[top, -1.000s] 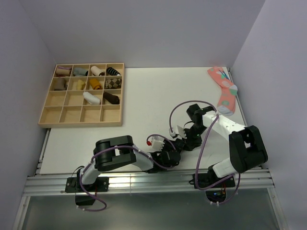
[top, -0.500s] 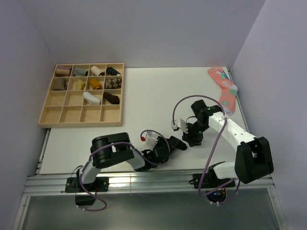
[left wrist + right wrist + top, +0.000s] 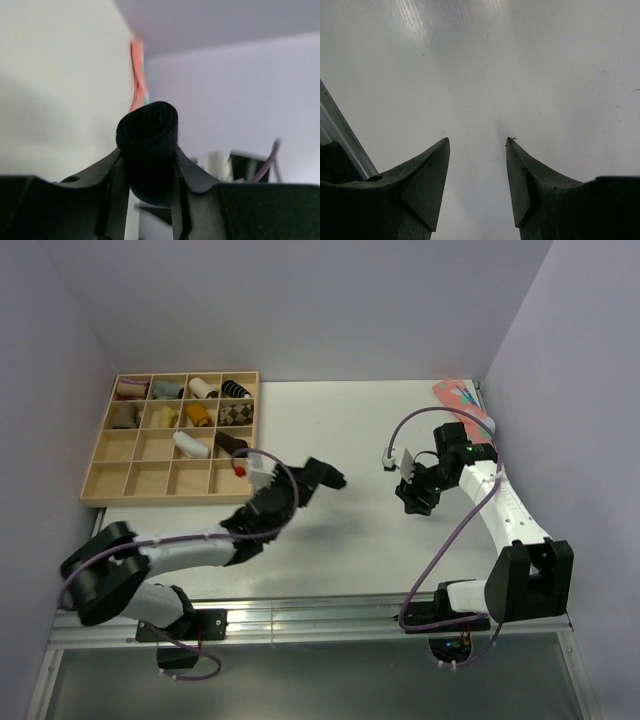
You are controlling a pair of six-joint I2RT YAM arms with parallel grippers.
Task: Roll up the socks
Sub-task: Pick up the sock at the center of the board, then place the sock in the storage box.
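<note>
The left end effector (image 3: pixel 148 172) pinched the rolled socks (image 3: pixel 147 127) across mid-bundle. The soft, light knit would likely unroll if gripped loosely. The right end effector (image 3: pixel 477 150) stood spread, empty.

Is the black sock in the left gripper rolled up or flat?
Rolled up. The left wrist view shows the black sock end-on as a tight coiled bundle, pinched in the left gripper.
</note>
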